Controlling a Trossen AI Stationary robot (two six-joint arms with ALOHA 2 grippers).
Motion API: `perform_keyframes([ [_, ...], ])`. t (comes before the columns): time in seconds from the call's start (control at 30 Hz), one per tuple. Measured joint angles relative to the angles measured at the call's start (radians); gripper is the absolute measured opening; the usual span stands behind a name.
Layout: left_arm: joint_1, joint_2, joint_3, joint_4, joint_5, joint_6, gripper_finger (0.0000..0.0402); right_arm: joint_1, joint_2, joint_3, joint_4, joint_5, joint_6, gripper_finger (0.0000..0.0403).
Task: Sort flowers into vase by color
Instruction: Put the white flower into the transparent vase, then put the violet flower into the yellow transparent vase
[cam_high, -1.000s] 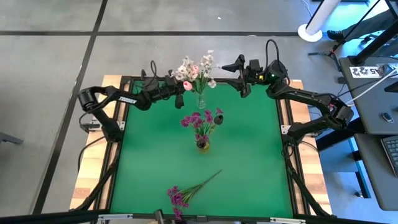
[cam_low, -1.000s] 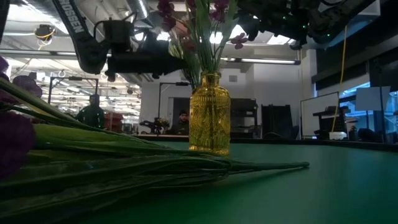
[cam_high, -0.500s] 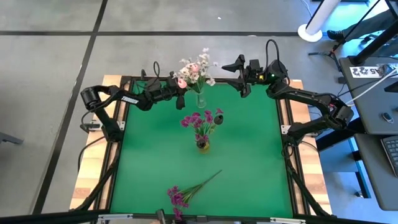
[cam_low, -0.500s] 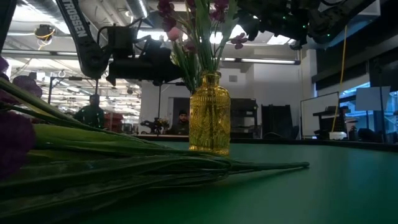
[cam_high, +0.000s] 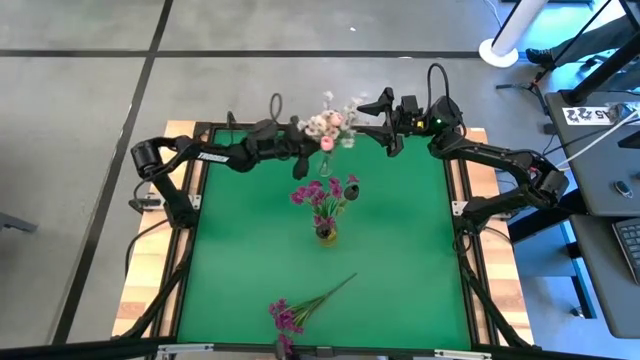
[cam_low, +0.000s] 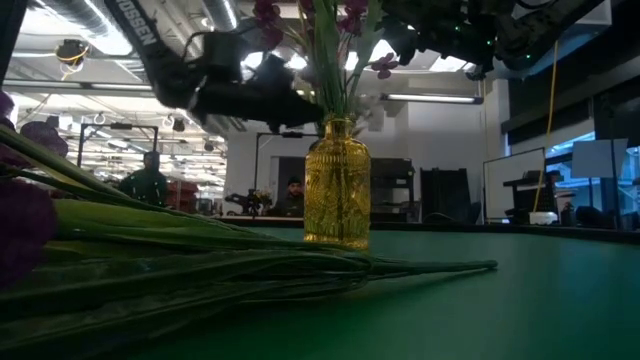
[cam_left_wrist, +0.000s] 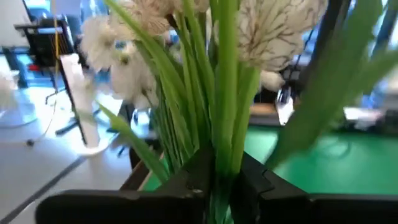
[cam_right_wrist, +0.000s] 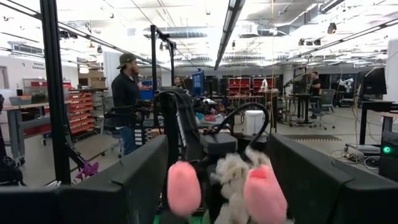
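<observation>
Purple sprigs (cam_high: 300, 310) lying at the table's 6 o'clock, amber vase (cam_high: 326, 233) of purple blossoms (cam_high: 325, 192) at centre, left gripper (cam_left_wrist: 221, 180) clamped on the white-and-pink bunch (cam_high: 333, 124) stems at 12 o'clock per its wrist view, right gripper (cam_high: 362, 104) spread wide, empty, beside the bunch.

green table (cam_high: 400, 250) | amber ribbed vase (cam_low: 337, 182) | purple flowers (cam_high: 288, 316) | white-pink bouquet (cam_high: 333, 124)
</observation>
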Motion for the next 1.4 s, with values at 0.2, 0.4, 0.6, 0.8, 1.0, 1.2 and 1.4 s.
perform_keyframes([
  [0.2, -0.017, 0.0, 0.036, -0.082, -0.086, 0.058, 0.0062, 0.0, 0.0, 0.0, 0.0, 0.0, -0.001, 0.0276],
  [0.4, -0.001, 0.0, 0.036, -0.105, -0.086, 0.046, 0.0082, 0.0, 0.0, 0.0, 0.0, -0.019, -0.001, 0.0276],
  [0.6, -0.001, 0.0, 0.036, -0.13, -0.088, 0.047, 0.0106, 0.0, 0.0, 0.0, 0.0, -0.022, -0.001, 0.0276],
  [0.8, -0.001, -0.024, 0.036, -0.219, -0.108, 0.062, 0.014, 0.0, 0.0, 0.0, -0.001, -0.027, -0.001, 0.0276],
  [1.0, -0.002, -0.082, 0.036, -0.321, -0.148, 0.096, 0.0182, 0.0, 0.0, 0.0, -0.001, -0.027, -0.001, 0.0276],
  [1.2, -0.004, -0.166, 0.036, -0.428, -0.159, 0.115, 0.021, 0.0, 0.0, 0.0, -0.001, -0.027, -0.001, 0.0276],
  [1.4, -0.004, -0.321, 0.036, -0.719, -0.242, 0.17, 0.0223, -0.003, -0.015, -0.001, -0.004, -0.07, 0.018, 0.0276],
])
